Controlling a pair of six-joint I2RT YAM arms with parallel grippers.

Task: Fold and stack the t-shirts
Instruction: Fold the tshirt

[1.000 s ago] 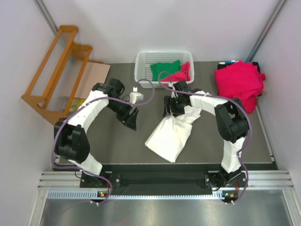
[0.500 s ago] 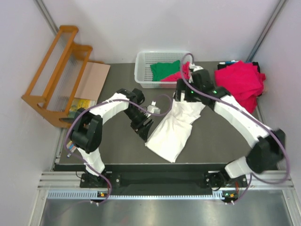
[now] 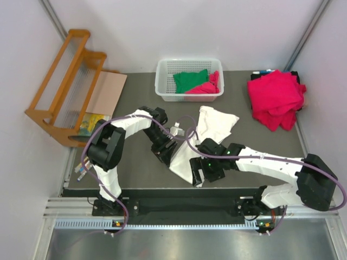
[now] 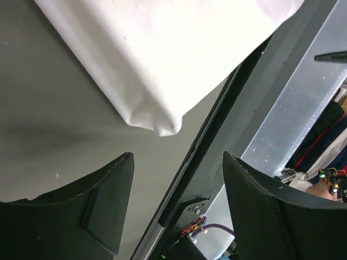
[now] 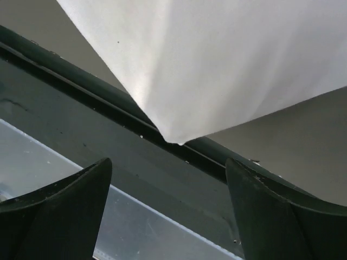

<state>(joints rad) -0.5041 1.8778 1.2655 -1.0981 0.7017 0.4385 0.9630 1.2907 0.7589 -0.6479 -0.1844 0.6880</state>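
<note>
Two pincers, both spread, nothing held: left pincer [image 4: 178,158] and right pincer [image 5: 168,162] sit at separate near corners of white shirt [image 3: 214,122]. Shirt lies mid-table [image 3: 138,179], long axis diagonal, near end by near edge, far end pointing toward basket [image 3: 161,86]. Risk: pinching single layer or dragging could undo fold and pull cloth over near edge.

Top view: fixed high above the near edge, looking down; far off, it takes in the whole table [image 3: 141,176] and the rail [image 3: 59,207].
Left wrist view: low over the table, very near, facing the rail past its own fingers [image 4: 87,216]; a white shirt [image 4: 162,59] corner fills the top.
Right wrist view: equally low and near, facing the rail between its fingers [image 5: 49,216].
Shared: all three show the white shirt's near end, the table's front edge and the rail.
</note>
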